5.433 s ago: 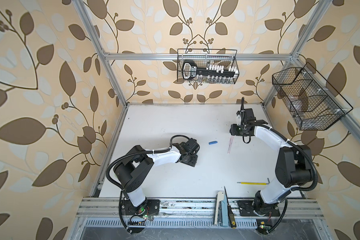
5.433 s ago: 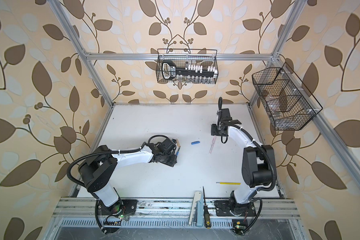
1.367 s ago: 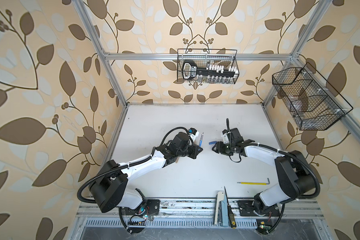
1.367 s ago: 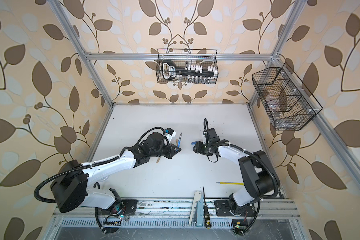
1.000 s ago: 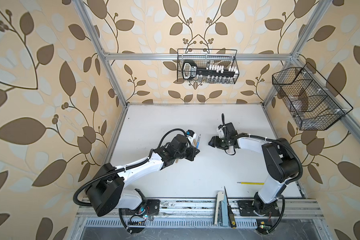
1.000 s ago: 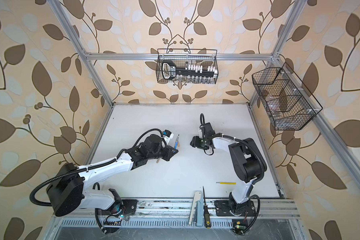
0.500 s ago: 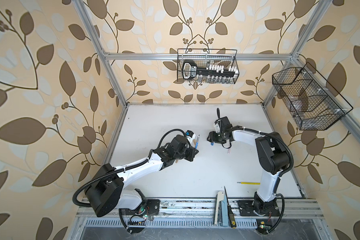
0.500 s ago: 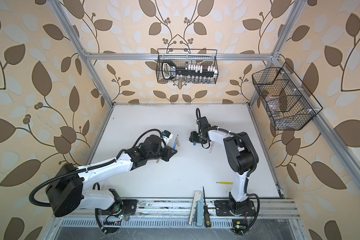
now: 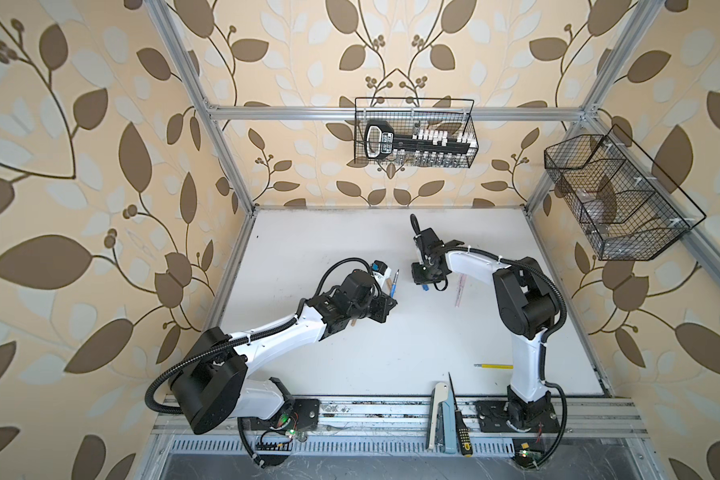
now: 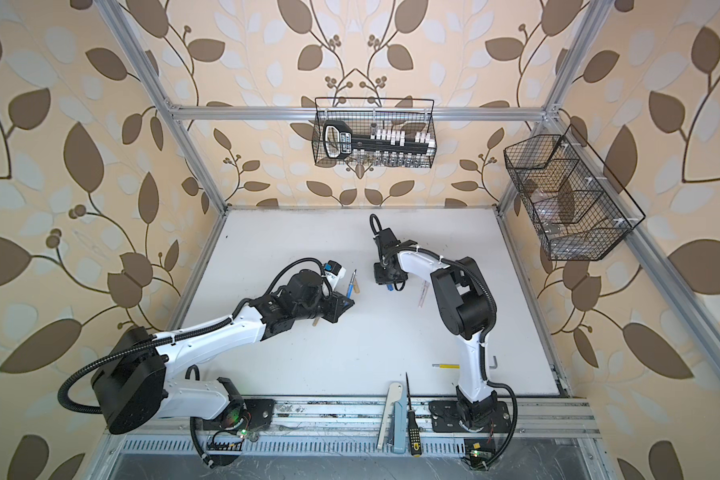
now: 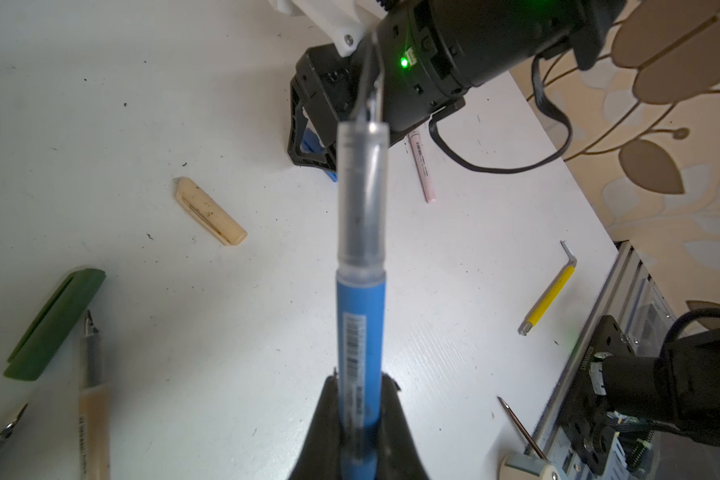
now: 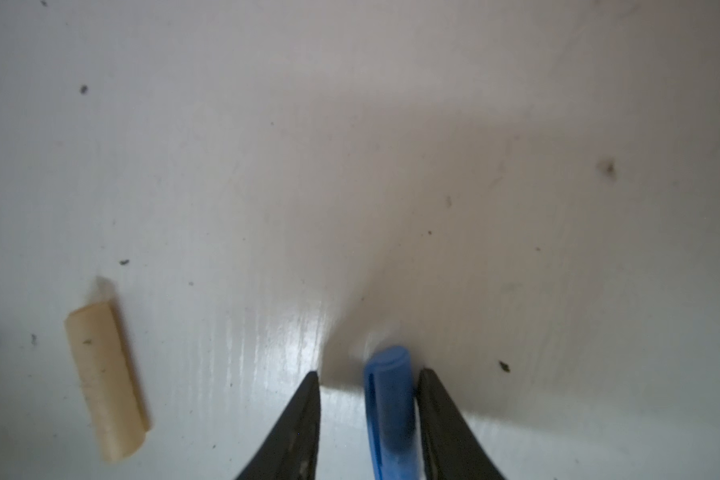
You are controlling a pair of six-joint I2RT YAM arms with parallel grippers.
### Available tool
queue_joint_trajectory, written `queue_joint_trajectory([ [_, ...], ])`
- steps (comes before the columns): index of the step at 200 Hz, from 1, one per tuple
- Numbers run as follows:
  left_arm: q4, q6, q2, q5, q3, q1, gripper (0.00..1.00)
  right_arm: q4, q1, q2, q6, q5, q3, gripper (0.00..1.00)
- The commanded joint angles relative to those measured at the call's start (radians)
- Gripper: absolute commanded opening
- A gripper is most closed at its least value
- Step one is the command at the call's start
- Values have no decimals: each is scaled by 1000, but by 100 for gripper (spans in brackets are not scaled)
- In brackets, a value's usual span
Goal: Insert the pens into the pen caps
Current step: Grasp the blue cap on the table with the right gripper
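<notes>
Now the left pincer (image 11: 360, 386) pinches a blue pen (image 11: 360, 316) (clear front section); right pincer (image 12: 371, 374), spread, straddles the blue cap (image 12: 389, 399).

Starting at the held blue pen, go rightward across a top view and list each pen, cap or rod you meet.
blue pen → blue cap → pale pink pen → yellow rod

Above the white desk (image 9: 350, 249) the left claw (image 9: 392, 299) holds 1 blue pen (image 9: 395, 281) tip-up, while the right claw (image 9: 424, 282) points down onto a blue cap (image 9: 425, 288), with a pink pen (image 9: 459, 292) nearby.
</notes>
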Motion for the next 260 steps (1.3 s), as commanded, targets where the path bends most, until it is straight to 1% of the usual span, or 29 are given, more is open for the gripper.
queue_joint_trajectory([
  [1,17,26,-25,14,-8,9,0,-113,13,57,-29,31,13,34],
  [31,16,25,-33,14,-11,9,0,-145,18,51,-58,56,5,34],
  [74,19,19,-31,15,-8,9,0,-140,16,52,-97,34,-13,34],
  [110,35,15,-35,8,-16,9,0,-123,16,62,-101,5,-21,22],
  [136,39,17,-17,13,-3,9,1,-68,15,29,-98,-25,-57,15],
  [161,47,17,8,28,17,9,0,5,9,-37,-88,-63,-106,10],
  [205,71,17,74,61,52,9,0,143,-31,-197,-44,-159,-214,9],
  [227,97,17,99,100,69,9,0,234,-59,-295,-9,-218,-317,9],
  [231,101,17,132,106,71,9,0,252,-63,-316,-2,-232,-334,9],
  [260,115,20,178,147,107,8,0,426,-103,-461,91,-329,-478,9],
])
